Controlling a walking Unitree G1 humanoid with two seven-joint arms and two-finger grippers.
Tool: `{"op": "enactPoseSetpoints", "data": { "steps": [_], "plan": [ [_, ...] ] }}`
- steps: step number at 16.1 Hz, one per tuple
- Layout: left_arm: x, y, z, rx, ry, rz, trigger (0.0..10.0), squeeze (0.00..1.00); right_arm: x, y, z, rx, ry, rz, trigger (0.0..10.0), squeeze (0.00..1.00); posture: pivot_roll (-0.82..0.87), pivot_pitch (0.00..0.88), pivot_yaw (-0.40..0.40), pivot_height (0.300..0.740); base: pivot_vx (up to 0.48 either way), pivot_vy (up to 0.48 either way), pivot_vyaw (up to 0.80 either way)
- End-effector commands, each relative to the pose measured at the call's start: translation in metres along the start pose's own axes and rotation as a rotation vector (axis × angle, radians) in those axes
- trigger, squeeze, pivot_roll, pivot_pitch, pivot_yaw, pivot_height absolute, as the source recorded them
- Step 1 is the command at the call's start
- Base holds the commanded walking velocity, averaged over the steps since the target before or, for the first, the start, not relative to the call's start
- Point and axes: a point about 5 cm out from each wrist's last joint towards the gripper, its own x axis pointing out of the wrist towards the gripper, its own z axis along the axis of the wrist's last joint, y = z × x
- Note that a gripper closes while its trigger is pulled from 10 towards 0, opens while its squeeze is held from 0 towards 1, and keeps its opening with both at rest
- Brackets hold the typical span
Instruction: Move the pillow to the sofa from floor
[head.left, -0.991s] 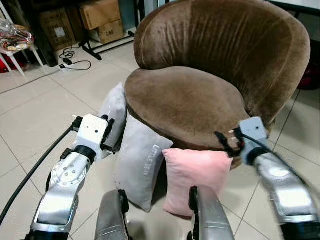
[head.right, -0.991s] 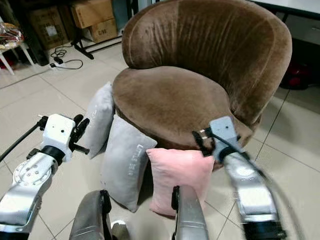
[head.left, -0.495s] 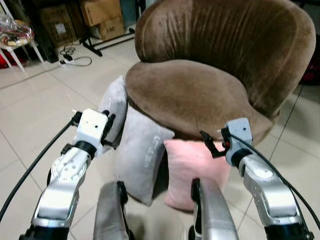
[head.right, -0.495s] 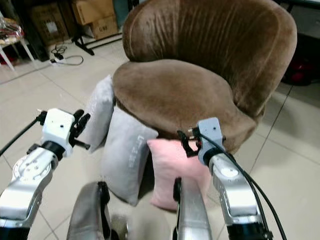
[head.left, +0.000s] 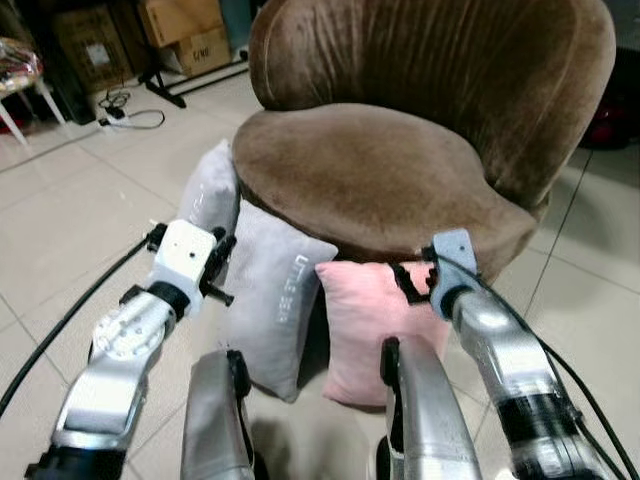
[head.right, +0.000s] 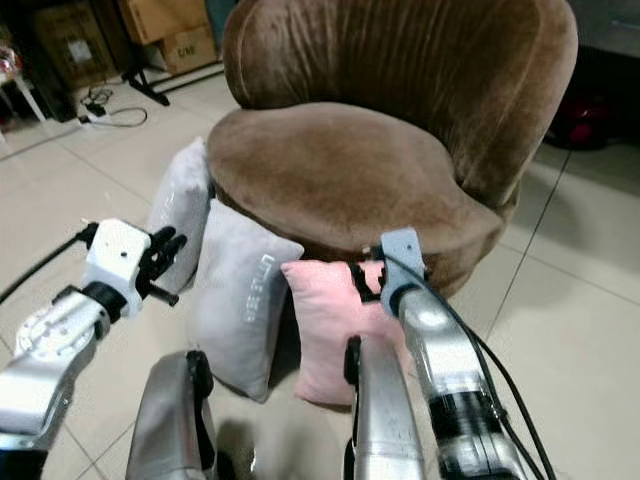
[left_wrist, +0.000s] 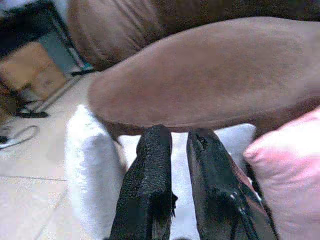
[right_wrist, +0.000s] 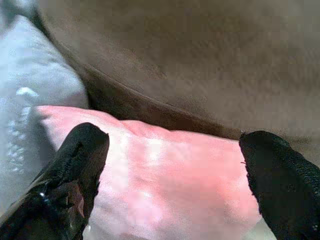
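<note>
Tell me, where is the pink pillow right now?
The square pink fabric pillow stands on the tiled floor, leaning against the brown velvet sofa, right of the lettered grey pillow.

pink pillow (head.left: 365, 325) | upright on floor, leaning against sofa (head.left: 380, 175) front | sofa: brown, round-backed

Two silver metal arms carry box-shaped wrist blocks, the left white, the right grey; the left arm (head.left: 115, 360) has a round joint plate dotted with small screws and a thick black cable trailing off it. The right arm (head.left: 495, 355) has thin black wires running along it. Each gripper has two long black fingers (left_wrist: 147, 195) with a finely textured surface. Two rounded grey legs (head.left: 215, 420) show below.
</note>
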Motion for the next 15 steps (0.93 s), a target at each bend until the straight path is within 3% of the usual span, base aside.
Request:
{"op": "enactPoseSetpoints", "data": {
  "steps": [1,3,4,5,6,9,12,15],
  "plan": [
    [-0.001,0.001,0.006,-0.005,-0.007,-0.054,10.0,0.0,0.008,0.0,-0.003,0.037,0.029,-0.018,10.0,1.0,-0.11,0.0,0.056,0.435,0.0,0.0,0.0],
    [-0.008,-0.003,0.004,-0.008,0.016,-0.134,10.0,0.0,0.019,0.004,-0.007,0.045,0.072,-0.027,10.0,1.0,-0.1,0.0,0.052,0.435,0.0,0.0,0.0],
    [-0.018,-0.009,-0.003,-0.004,0.065,-0.219,10.0,0.0,0.025,0.007,-0.013,0.052,0.128,-0.063,10.0,1.0,-0.09,0.012,0.05,0.435,0.0,0.0,0.0],
    [-0.027,-0.014,-0.006,0.033,0.087,-0.287,10.0,0.0,0.028,0.011,-0.015,0.069,0.151,-0.051,10.0,0.07,-0.09,0.039,0.049,0.435,0.0,0.0,0.0],
    [-0.035,-0.016,-0.007,0.039,0.104,-0.312,10.0,0.0,0.03,0.014,-0.017,0.044,0.173,-0.062,10.0,0.0,-0.08,0.062,0.047,0.435,0.0,0.0,0.0],
    [-0.049,-0.016,-0.007,0.018,0.137,-0.308,10.0,0.0,0.036,0.021,-0.019,0.062,0.184,-0.085,10.0,0.0,-0.06,0.102,0.039,0.435,0.0,0.0,0.0],
    [-0.08,-0.021,-0.003,0.003,0.174,-0.313,10.0,0.0,0.039,0.024,-0.015,0.132,0.121,-0.135,10.0,0.0,-0.02,0.146,0.027,0.435,0.0,0.0,0.0],
    [-0.098,-0.021,0.003,0.003,0.197,-0.303,10.0,0.0,0.039,0.028,-0.016,0.083,0.076,-0.199,10.0,0.0,-0.01,0.186,0.025,0.435,0.0,0.0,0.0]
  ]
}}
